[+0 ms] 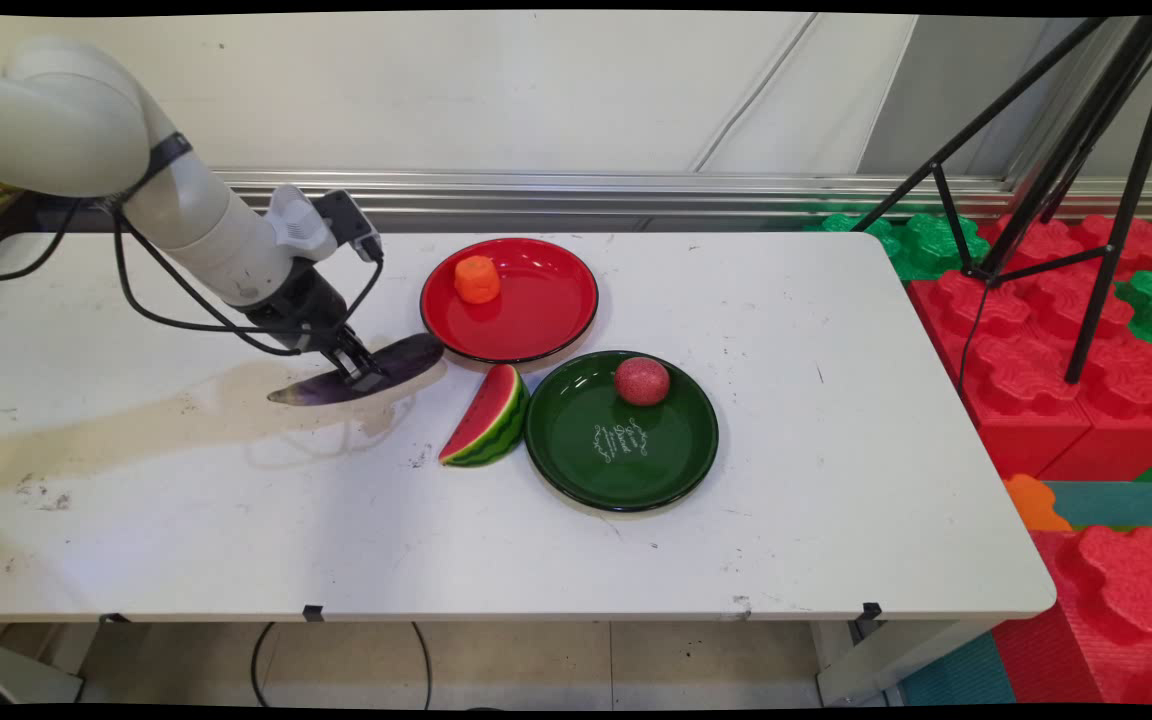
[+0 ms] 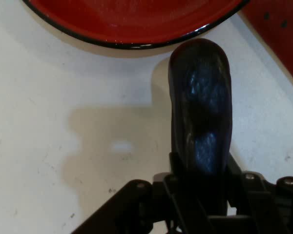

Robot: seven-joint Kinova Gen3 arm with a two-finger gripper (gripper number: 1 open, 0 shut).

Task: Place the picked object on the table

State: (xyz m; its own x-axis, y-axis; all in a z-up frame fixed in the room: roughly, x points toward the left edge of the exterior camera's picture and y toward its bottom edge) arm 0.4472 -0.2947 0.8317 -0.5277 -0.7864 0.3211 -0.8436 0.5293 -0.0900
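1. The pincer (image 1: 361, 375) was closed around a dark purple eggplant (image 1: 401, 358), gripping it near its middle, with one black finger on each side of it as the hand view showed (image 2: 200, 195).
2. The eggplant (image 2: 201, 112) was held lengthwise at the worktop (image 1: 236, 520), left of centre and nearer the far edge than the near one, its rounded end pointing toward the red plate and its thinner end toward the left edge. Whether it rested on the surface or was just lifted off it could not be told.
3. The red plate (image 1: 546, 320) sat just beside the eggplant's rounded end, toward the far edge of the worktop; in the hand view its dark rim (image 2: 136, 45) was close to the eggplant's tip but apart from it.
4. An orange carrot piece (image 1: 477, 279) stood on the left part of the red plate.
5. A watermelon slice (image 1: 486, 418) lay on the worktop near the centre, between the eggplant and a green plate (image 1: 596, 470), its rind just beside that plate's left rim.
6. The green plate touched or nearly touched the red plate's near rim, and a round red fruit (image 1: 642, 381) sat on its far part.
7. Beyond the worktop's right edge, red and green foam blocks (image 1: 1036, 370) and a black tripod (image 1: 1086, 200) stood on the floor.
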